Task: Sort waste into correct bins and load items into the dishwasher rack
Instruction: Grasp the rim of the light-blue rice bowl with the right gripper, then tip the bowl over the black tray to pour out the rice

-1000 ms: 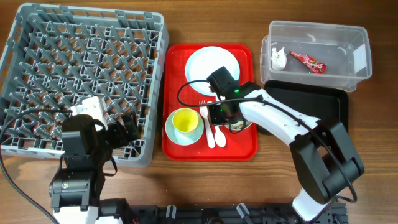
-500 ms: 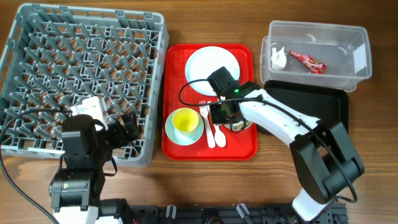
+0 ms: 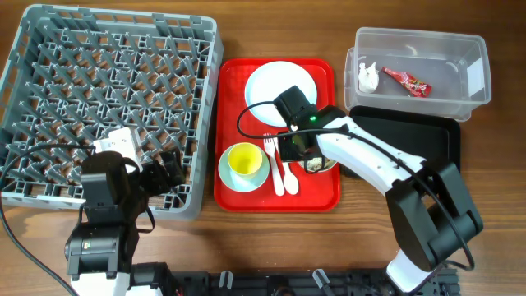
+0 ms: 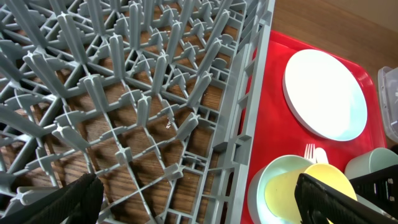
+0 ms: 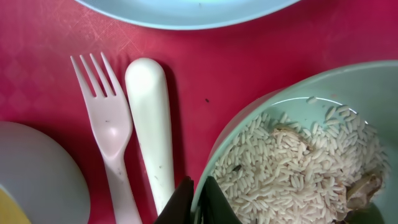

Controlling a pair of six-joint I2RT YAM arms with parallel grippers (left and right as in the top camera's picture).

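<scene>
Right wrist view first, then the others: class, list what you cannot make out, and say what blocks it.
- Right wrist: the rice bowl is cut off by the right and bottom edges; the spoon runs out of sight behind the right gripper.
- Overhead: the same bowl is mostly covered by that gripper.
- Left wrist: the yellow cup is cut by the bottom edge.
- Overhead: the red wrapper has print too small to read.

No readable text; label [image 3: 475, 76] on clear tub [image 3: 419, 34] too small, blurred.

Overhead looks straight down; close wrist views share the red tray [image 3: 232, 107]
</scene>
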